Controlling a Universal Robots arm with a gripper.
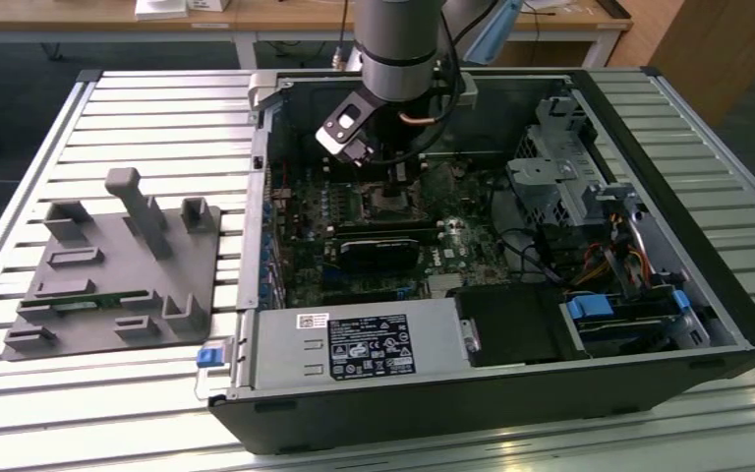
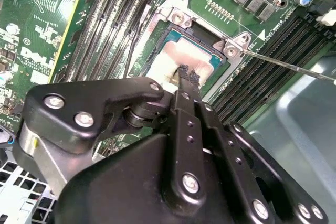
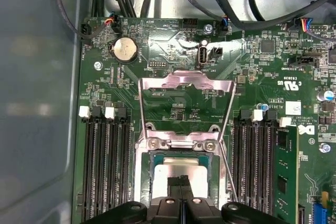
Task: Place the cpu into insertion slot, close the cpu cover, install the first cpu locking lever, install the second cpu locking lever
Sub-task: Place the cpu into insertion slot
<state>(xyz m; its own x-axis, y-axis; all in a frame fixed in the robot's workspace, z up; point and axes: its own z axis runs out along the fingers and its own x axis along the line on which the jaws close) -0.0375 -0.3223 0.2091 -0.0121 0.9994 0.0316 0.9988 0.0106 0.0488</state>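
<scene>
Reaches down into the open case (image 1: 483, 413) with the gripper (image 1: 397, 182), low over the board (image 3: 173, 51). Holds the fingers (image 3: 174, 184) pressed together, with nothing clamped between them; in the second wrist view, too, brings the gripper (image 2: 187, 74) to one closed point. Has the cpu (image 3: 178, 167) right under the fingertips, lying flat and square inside the slot (image 2: 199, 38), pale top up. Just above it or touching it: cannot tell. Shows the cover (image 3: 186, 81) swung open just past the fingertips, hinged at the slot's far edge and clear of the cpu; upright or laid back, cannot tell. Shows one thin lever (image 3: 227, 171) close beside the fingers, slanting along the slot's side and standing free. Has memory slots (image 3: 102, 166) running along both sides of the fingers, with a green stick (image 3: 286, 171) seated in an outer row. Well away from the fingers, outside the case at the exterior view's left: a grey fixture (image 1: 115, 265) on the slatted table (image 1: 719, 128).
</scene>
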